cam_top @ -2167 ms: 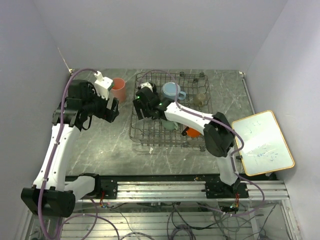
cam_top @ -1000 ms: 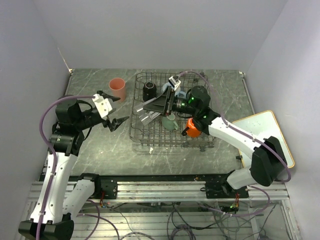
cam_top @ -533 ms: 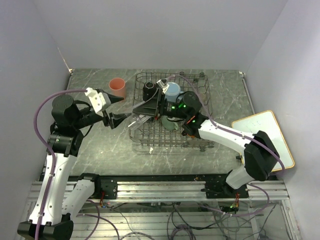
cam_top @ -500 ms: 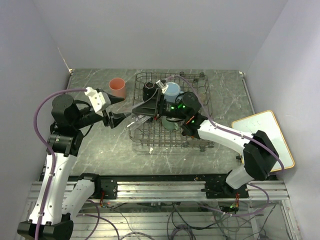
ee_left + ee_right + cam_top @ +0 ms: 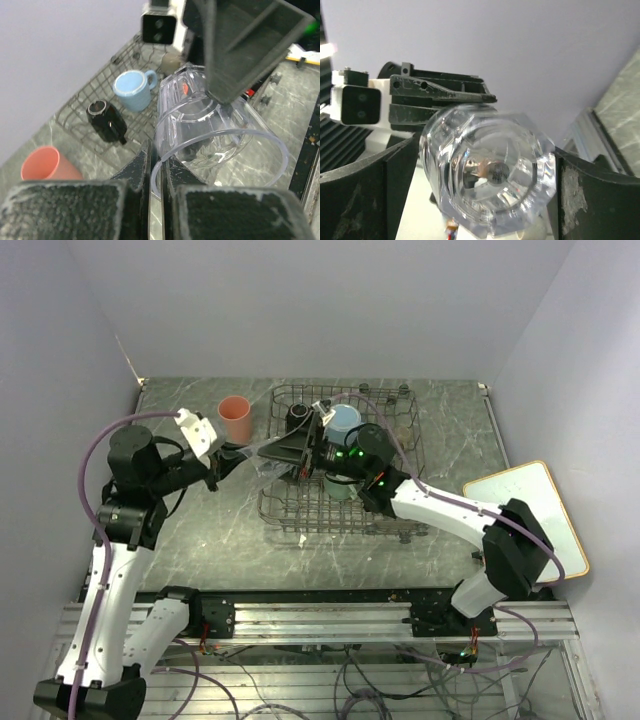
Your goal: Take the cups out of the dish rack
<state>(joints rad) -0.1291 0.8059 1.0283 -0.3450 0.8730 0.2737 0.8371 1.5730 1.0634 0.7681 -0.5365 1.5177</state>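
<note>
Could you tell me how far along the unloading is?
Done: pink tumbler stands on the table beside the dish rack. In hand: clear cup, gripped by left end effector. Remaining: black mug, light-blue mug, mint-green cup and beige cup sit in the rack.

We saw a grey marbled table (image 5: 200, 530) closed in by plain pale walls (image 5: 320, 310) behind it and on both its sides. Along its near edge ran a metal rail (image 5: 330, 620).
</note>
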